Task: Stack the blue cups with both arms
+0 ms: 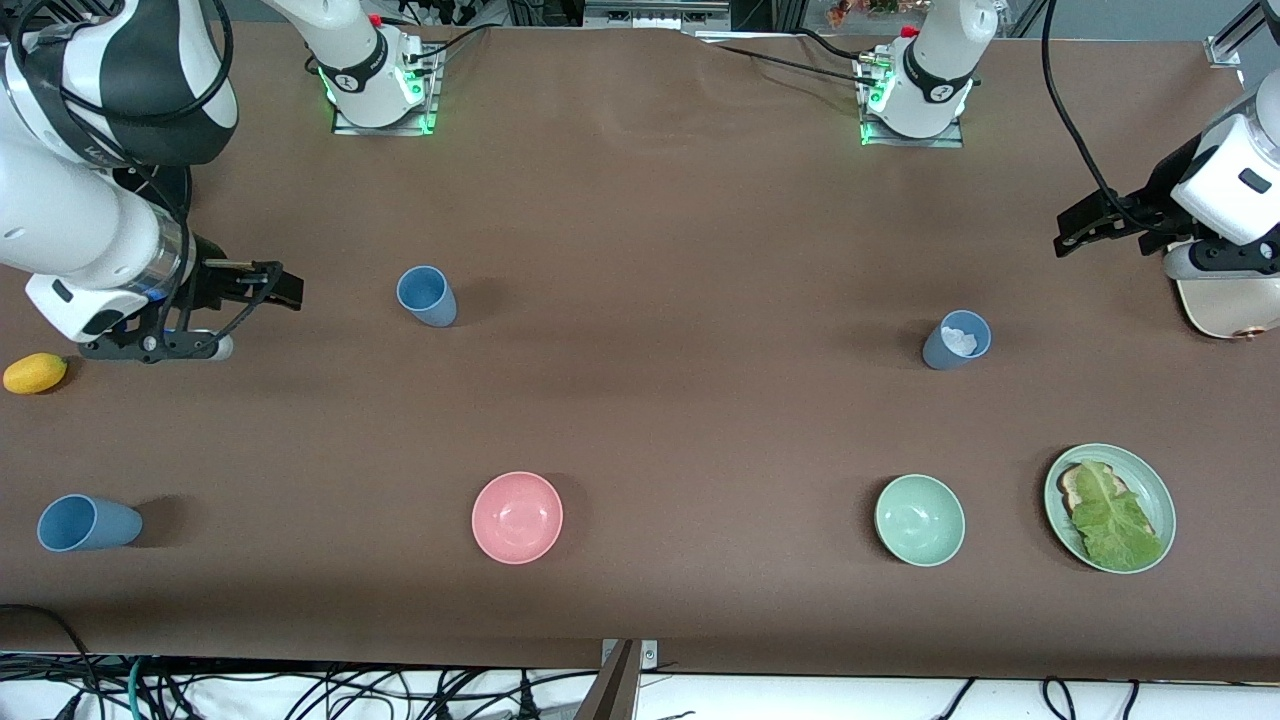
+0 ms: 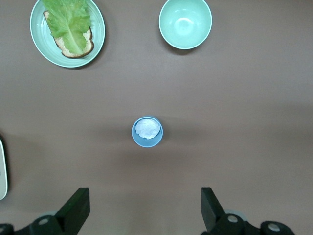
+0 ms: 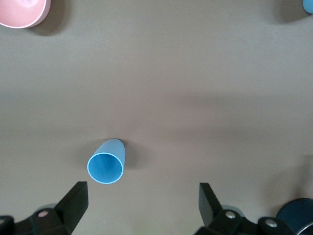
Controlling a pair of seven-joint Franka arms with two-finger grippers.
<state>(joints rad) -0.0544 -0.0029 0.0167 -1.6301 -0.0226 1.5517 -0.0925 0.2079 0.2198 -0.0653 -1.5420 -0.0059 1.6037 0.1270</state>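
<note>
A blue cup (image 1: 427, 295) stands toward the right arm's end of the table; it also shows in the right wrist view (image 3: 105, 166). A duller blue cup (image 1: 957, 340) with something white inside stands toward the left arm's end, and shows in the left wrist view (image 2: 147, 132). A third blue cup (image 1: 88, 523) sits near the front corner at the right arm's end. My right gripper (image 1: 285, 288) (image 3: 142, 191) is open and empty above the table beside the first cup. My left gripper (image 1: 1068, 232) (image 2: 145, 196) is open and empty above the table beside the duller cup.
A pink bowl (image 1: 517, 517), a green bowl (image 1: 919, 520) and a green plate (image 1: 1060, 490) with bread and lettuce lie nearer the front camera. A lemon (image 1: 35, 373) lies below the right arm. A cream-coloured thing (image 1: 1225, 310) lies under the left arm. A dark blue round thing (image 3: 296, 215) shows in the right wrist view.
</note>
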